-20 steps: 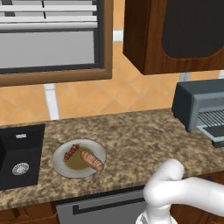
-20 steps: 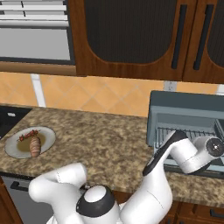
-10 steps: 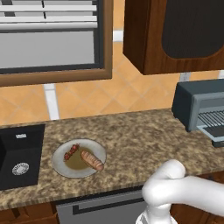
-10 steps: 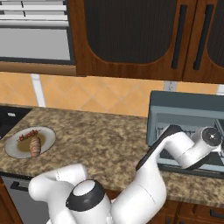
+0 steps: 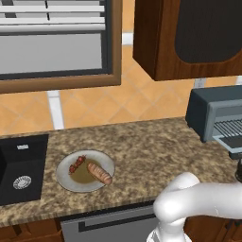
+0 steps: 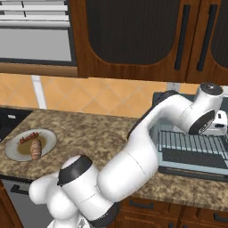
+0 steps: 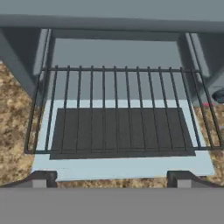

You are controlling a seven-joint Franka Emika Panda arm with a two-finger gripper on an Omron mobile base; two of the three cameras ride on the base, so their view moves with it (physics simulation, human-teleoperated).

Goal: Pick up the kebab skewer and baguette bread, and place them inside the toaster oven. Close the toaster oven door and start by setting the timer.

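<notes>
Plates: one point(image 5: 66, 179), on the counter.
Skewers: one point(image 5: 77, 164), lying on that plate.
Bread loaves: one point(image 5: 99, 173), same plate, just beside the skewer.
Toaster ovens: one point(image 5: 205, 111), door point(image 7: 122, 165) dropped flat.
Wire racks: one point(image 7: 118, 109), pulled out over the door.
Sinks: one point(image 5: 21, 165), dark, left end of the counter.
Robot arms: one point(image 6: 133, 156).
Counters: one point(image 5: 151, 156), speckled stone.
</notes>
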